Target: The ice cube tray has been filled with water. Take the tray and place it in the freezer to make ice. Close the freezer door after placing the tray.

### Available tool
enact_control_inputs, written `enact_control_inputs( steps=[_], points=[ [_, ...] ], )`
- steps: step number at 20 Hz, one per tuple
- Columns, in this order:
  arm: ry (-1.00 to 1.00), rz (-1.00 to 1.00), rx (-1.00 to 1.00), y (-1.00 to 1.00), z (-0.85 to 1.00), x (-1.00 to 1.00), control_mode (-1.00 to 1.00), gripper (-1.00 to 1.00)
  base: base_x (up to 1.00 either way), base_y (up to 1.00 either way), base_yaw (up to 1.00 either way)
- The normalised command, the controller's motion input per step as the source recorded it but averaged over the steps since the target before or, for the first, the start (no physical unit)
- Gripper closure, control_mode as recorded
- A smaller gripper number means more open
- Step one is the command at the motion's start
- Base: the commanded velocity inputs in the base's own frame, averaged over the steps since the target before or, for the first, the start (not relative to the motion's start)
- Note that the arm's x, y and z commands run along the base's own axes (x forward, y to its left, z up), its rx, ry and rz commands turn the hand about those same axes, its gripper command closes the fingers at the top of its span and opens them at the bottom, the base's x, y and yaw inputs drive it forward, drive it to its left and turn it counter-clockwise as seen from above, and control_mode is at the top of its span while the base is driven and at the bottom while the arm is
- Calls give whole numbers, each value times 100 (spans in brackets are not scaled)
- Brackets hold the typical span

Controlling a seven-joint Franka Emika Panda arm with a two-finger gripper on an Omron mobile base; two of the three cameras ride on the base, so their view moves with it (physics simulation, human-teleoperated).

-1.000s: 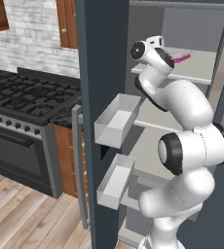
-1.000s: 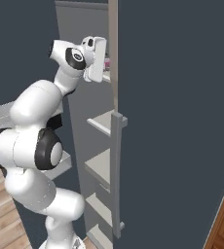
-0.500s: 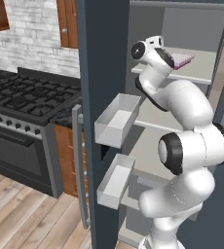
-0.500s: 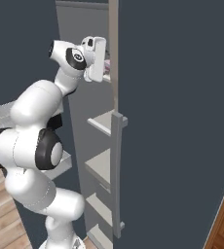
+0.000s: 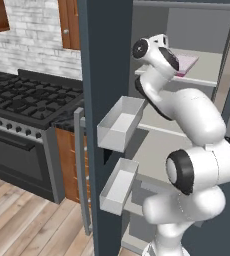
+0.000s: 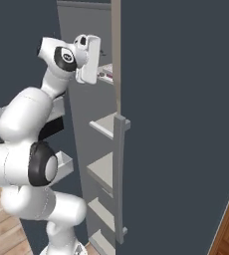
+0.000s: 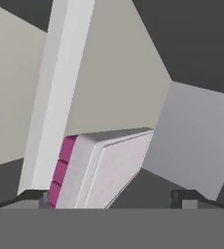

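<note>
The pale pinkish-white ice cube tray (image 5: 188,63) lies flat on an upper shelf (image 5: 209,76) inside the freezer (image 5: 197,30). My gripper (image 7: 109,198) is open just in front of the tray's near end, its fingertips (image 7: 33,197) wide apart and off the tray. The hand view shows the tray (image 7: 111,168) with its pink side cells, resting on the shelf. From the right base view, the hand (image 6: 89,59) reaches into the compartment beside the tray (image 6: 105,74). The freezer door (image 5: 103,75) stands open to the left, with its grey bins (image 5: 119,122) facing inward.
A black gas stove (image 5: 22,100) stands left of the open door. The door's silver handle (image 5: 80,170) runs down its outer edge. The other slate-grey door (image 6: 181,124) is shut on the right, its handle (image 6: 119,174) close to the arm. Lower shelves (image 6: 104,172) are bare.
The jaws have opened and let go of the tray. The tray, held tilted a second ago, now lies flat on the upper shelf. The arm has drawn back a little.
</note>
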Motion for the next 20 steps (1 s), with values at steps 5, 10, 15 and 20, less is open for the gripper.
enact_control_inputs(
  steps=[5,10,15,20],
  points=[
    [0,-1,0,51,-4,-100,-100,-100,0,0,0],
    [1,-10,5,18,-7,-100,-100,-100,0,0,0],
    [2,-14,15,-7,-13,-82,-100,-100,0,0,0],
    [0,-6,11,-4,-45,-49,-100,-100,0,0,0]
  ],
)
